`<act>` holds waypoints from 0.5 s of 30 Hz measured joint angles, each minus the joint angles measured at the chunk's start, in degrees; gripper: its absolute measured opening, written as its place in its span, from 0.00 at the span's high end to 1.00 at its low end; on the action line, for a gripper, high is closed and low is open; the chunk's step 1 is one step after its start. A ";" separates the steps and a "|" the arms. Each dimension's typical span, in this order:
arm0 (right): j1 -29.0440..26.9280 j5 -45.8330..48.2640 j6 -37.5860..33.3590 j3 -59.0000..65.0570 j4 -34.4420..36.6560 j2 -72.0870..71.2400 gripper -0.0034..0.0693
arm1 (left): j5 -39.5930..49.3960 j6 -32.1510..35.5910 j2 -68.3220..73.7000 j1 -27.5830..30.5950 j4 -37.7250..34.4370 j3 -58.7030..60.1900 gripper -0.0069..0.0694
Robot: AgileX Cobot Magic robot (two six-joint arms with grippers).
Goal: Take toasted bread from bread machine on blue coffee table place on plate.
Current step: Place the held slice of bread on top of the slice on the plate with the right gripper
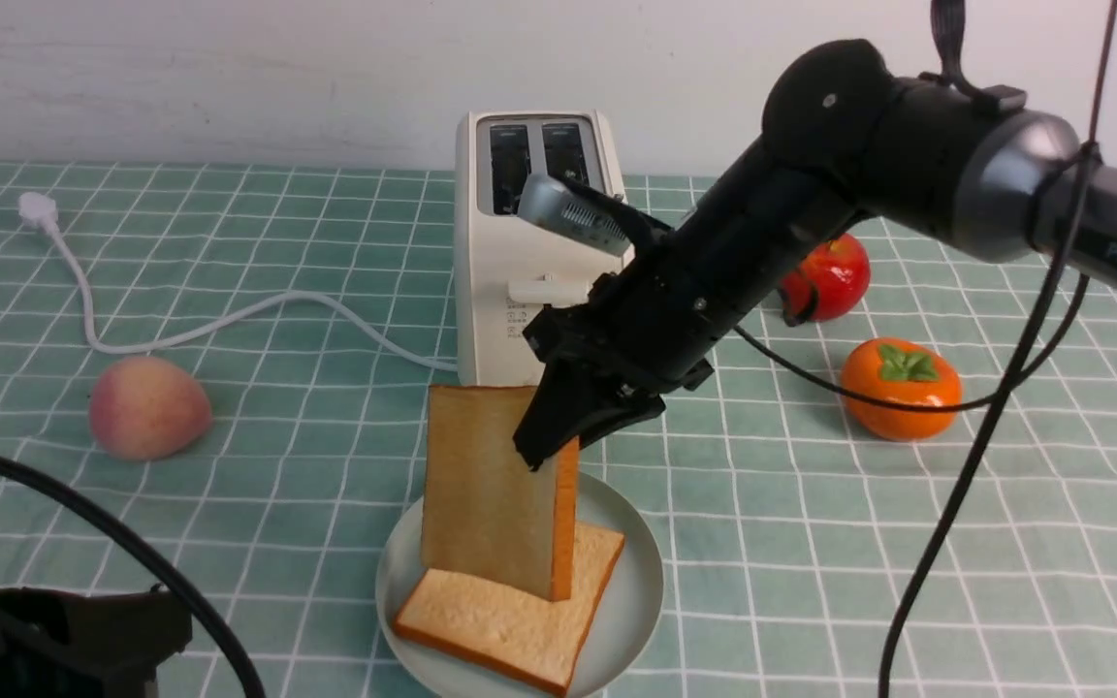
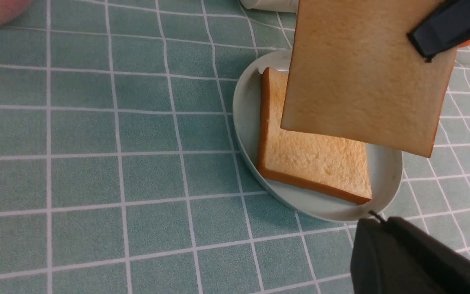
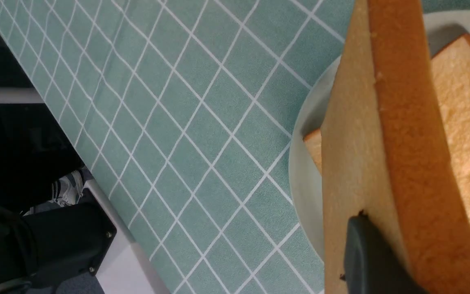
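Golden-tan and upright, one toast slice (image 1: 486, 485) is gripped at its upper corner by the right gripper (image 1: 547, 448), whose fingers are clamped on its two faces. It is held over the pale blue-green plate (image 1: 638, 582). A second toast slice (image 1: 510, 625) is seen lying flat on that plate. The cream-white toaster (image 1: 510, 291) is pictured just behind, on the checked teal table (image 1: 908, 543). The left gripper (image 2: 402, 257), fingers pressed together on nothing, is seen raised over the table, well to the left of the plate. A peach (image 1: 146, 407), a persimmon (image 1: 900, 388) and a red apple (image 1: 835, 276) are scattered around.
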 joint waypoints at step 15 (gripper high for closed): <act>0.00 -0.17 12.50 0.00 -5.22 0.19 0.80 | 0.62 0.00 0.00 0.00 0.15 0.00 0.93</act>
